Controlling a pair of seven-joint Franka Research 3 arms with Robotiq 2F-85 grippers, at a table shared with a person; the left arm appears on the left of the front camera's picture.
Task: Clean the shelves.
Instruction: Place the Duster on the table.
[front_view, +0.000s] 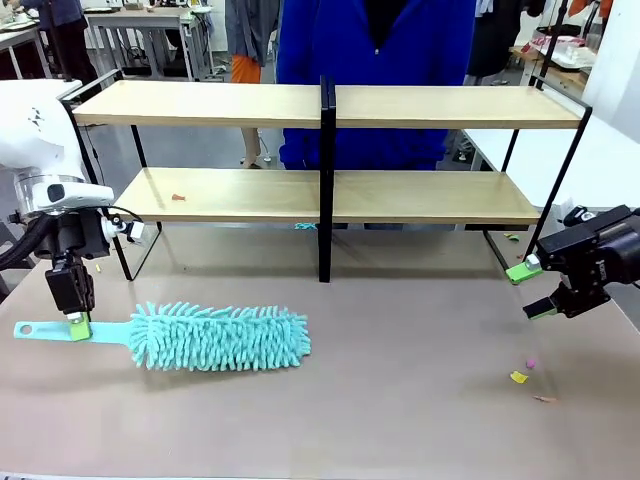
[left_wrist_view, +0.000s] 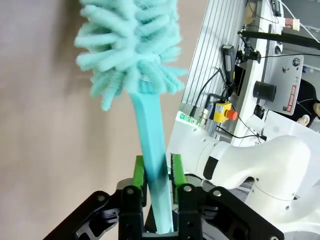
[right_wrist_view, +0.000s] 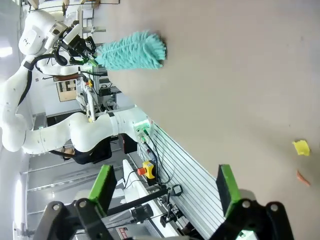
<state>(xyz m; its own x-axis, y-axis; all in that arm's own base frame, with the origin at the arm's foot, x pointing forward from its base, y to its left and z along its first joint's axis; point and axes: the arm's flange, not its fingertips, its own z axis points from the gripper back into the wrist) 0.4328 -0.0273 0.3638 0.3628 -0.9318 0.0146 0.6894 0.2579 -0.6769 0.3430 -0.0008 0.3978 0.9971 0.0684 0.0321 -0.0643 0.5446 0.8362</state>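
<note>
Your left gripper (front_view: 77, 318) fingers are sitting narrowly around the teal duster (front_view: 215, 337) handle without clearly clamping, right gripper (front_view: 533, 289) gaping empty, shelves (front_view: 328, 195) standing at the table's far side, so lifting risks slipping.

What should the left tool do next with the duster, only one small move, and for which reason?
Probably lift the left tool clear of the duster. The duster rests on the table with its handle raised, and the green pads stand on both sides of its handle without a visible squeeze, so it looks set down. Small scraps lie on the lower board of the shelves, so cleaning may not be finished.
</note>
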